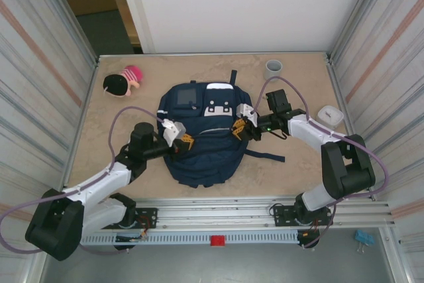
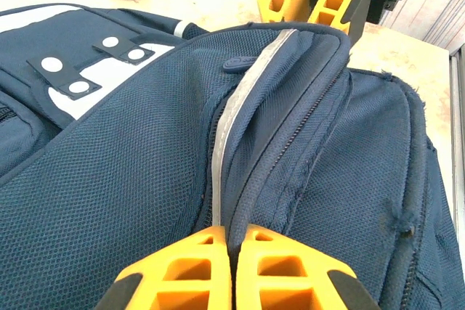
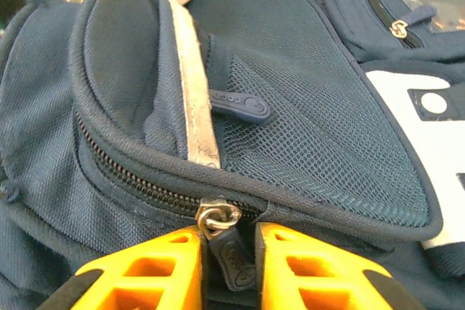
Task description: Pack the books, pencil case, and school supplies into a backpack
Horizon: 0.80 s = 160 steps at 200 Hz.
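The navy backpack (image 1: 202,144) lies flat mid-table, white patches towards the far side. My left gripper (image 1: 187,140) is at its left side, shut on a fold of fabric beside the zip; in the left wrist view (image 2: 234,234) the orange pads pinch that navy edge of the backpack (image 2: 131,179). My right gripper (image 1: 237,128) is at the bag's right side. In the right wrist view (image 3: 231,234) it is closing on the dark zipper pull (image 3: 238,259) under the metal slider (image 3: 216,215). The zip of the backpack (image 3: 312,107) runs closed to the left. The book, pencil case and supplies are hidden.
A grey cup (image 1: 273,67) stands at the far edge, a rounded white box (image 1: 330,115) right of the right arm, and a pink-and-black toy (image 1: 122,81) at far left. Striped walls close both sides. Dark straps (image 1: 265,157) trail right of the bag.
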Each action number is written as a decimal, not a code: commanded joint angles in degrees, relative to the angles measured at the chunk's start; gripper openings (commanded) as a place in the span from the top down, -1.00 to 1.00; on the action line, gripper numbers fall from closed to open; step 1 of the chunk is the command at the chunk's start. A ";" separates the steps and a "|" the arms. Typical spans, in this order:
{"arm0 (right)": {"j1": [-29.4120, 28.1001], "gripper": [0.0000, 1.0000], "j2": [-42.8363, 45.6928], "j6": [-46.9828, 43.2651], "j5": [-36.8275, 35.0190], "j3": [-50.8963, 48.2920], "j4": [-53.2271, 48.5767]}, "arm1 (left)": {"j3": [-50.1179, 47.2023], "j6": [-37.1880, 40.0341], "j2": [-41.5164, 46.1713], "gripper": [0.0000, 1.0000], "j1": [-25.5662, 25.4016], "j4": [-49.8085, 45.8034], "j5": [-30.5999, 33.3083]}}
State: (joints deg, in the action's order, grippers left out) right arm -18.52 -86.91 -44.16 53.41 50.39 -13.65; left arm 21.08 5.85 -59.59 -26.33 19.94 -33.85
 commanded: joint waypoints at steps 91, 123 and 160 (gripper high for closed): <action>-1.83 1.00 11.34 12.74 -4.34 3.48 -14.02 | 1.86 0.46 3.64 1.00 0.69 1.43 7.36; -2.70 1.00 13.99 22.56 -5.40 5.51 -18.23 | 2.36 0.93 3.98 1.00 -1.70 0.89 13.00; -6.43 1.00 17.80 29.53 -7.27 4.55 -19.99 | 4.19 1.62 3.52 1.00 -5.05 0.70 16.04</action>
State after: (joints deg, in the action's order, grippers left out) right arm -21.96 -73.56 -22.48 45.50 53.80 -28.77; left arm 21.61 6.85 -56.86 -30.61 18.24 -25.15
